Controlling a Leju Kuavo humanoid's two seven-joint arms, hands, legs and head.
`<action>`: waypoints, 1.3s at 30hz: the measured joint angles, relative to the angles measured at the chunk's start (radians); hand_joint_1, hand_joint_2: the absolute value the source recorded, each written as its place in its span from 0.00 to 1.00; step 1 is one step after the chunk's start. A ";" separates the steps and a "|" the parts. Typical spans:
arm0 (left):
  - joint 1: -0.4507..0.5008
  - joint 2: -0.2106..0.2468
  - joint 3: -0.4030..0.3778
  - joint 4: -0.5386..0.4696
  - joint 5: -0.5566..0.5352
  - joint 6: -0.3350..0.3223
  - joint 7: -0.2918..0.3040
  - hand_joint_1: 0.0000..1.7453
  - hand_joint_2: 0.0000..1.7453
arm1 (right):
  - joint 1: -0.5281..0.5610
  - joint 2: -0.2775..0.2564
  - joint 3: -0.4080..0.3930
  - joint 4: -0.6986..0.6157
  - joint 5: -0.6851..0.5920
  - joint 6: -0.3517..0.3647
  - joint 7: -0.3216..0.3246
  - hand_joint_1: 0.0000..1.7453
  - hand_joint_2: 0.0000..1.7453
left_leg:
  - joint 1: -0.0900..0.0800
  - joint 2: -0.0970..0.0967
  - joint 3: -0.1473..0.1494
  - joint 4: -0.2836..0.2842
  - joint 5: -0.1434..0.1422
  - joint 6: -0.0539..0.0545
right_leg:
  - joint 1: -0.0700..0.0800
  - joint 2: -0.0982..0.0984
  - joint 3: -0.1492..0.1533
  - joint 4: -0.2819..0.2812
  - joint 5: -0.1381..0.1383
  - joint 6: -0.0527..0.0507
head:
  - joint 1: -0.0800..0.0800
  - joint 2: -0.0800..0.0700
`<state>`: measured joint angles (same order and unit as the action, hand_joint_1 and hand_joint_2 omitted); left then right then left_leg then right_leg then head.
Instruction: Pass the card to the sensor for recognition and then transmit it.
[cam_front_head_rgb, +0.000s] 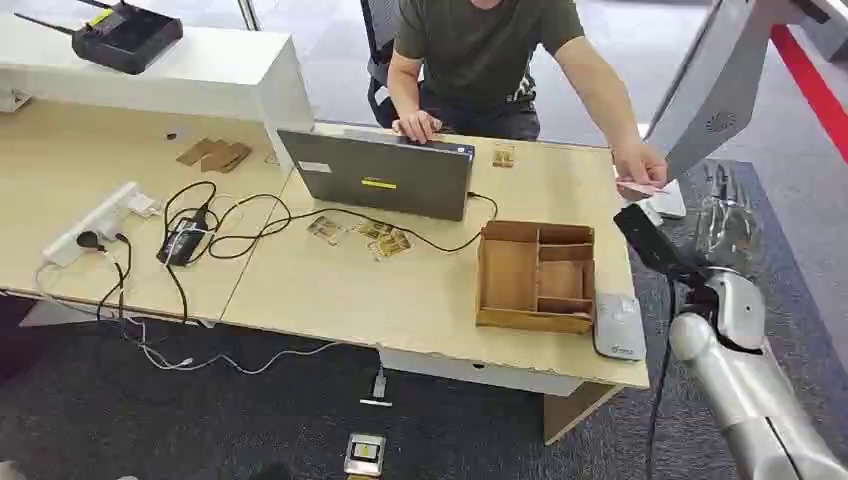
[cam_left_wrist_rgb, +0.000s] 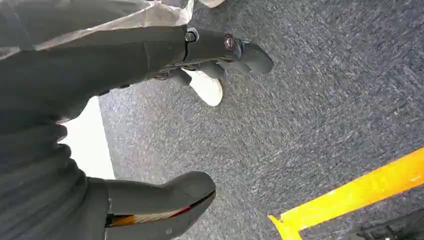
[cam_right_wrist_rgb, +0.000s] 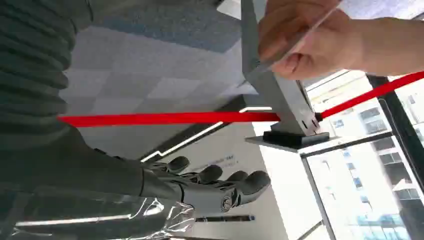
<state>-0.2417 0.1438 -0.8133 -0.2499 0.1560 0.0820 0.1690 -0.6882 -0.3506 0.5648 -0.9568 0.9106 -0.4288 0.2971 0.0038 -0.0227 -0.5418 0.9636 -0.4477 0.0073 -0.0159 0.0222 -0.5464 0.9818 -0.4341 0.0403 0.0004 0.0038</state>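
Note:
A person's hand (cam_front_head_rgb: 638, 163) pinches a thin pale pink card (cam_front_head_rgb: 636, 187) over the table's far right end, just left of my right hand (cam_front_head_rgb: 725, 215). That hand is wrapped in clear plastic and held up beside the table. In the right wrist view its fingers (cam_right_wrist_rgb: 220, 185) lie stretched out and apart with nothing in them, and the person's fingers hold the card (cam_right_wrist_rgb: 300, 37) apart from the hand, against a grey stand (cam_right_wrist_rgb: 280, 95). My left hand (cam_left_wrist_rgb: 150, 55) hangs over the carpet, its thumb (cam_left_wrist_rgb: 165, 200) and fingers apart and holding nothing.
A wooden divided tray (cam_front_head_rgb: 536, 276) and a flat grey pad (cam_front_head_rgb: 619, 326) sit near the table's right front. An open laptop (cam_front_head_rgb: 378, 173), loose cards (cam_front_head_rgb: 375, 238), cables and a power strip (cam_front_head_rgb: 95, 222) lie further left. A tall grey stand (cam_front_head_rgb: 715, 90) rises at the right.

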 joint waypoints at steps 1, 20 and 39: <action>0.000 -0.001 0.000 0.000 -0.002 -0.001 0.000 0.00 1.00 | -0.007 0.007 0.012 0.003 0.022 0.001 0.011 0.00 1.00 | 0.000 0.000 0.000 0.000 0.000 0.000 | 0.000 0.000 0.000 0.000 0.000 0.000 | 0.000 0.000; 0.002 -0.008 -0.001 0.000 -0.017 -0.006 0.008 0.00 1.00 | -0.046 0.087 0.096 0.096 0.075 0.010 0.016 0.91 1.00 | 0.000 0.000 -0.001 0.000 0.000 0.000 | 0.000 0.000 -0.001 0.000 0.000 0.000 | 0.000 0.000; 0.031 -0.007 -0.001 0.000 -0.013 0.022 0.000 0.00 1.00 | 0.074 0.069 0.065 0.004 -0.226 -0.017 -0.053 1.00 1.00 | 0.000 0.000 -0.001 0.000 -0.001 0.000 | 0.000 0.000 -0.001 -0.001 -0.001 0.000 | 0.000 0.000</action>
<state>-0.2110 0.1370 -0.8145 -0.2499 0.1431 0.1042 0.1686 -0.6140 -0.2815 0.6298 -0.9526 0.6842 -0.4459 0.2441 0.0039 -0.0226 -0.5426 0.9637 -0.4486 0.0075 -0.0159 0.0222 -0.5473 0.9805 -0.4346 0.0407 0.0004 0.0038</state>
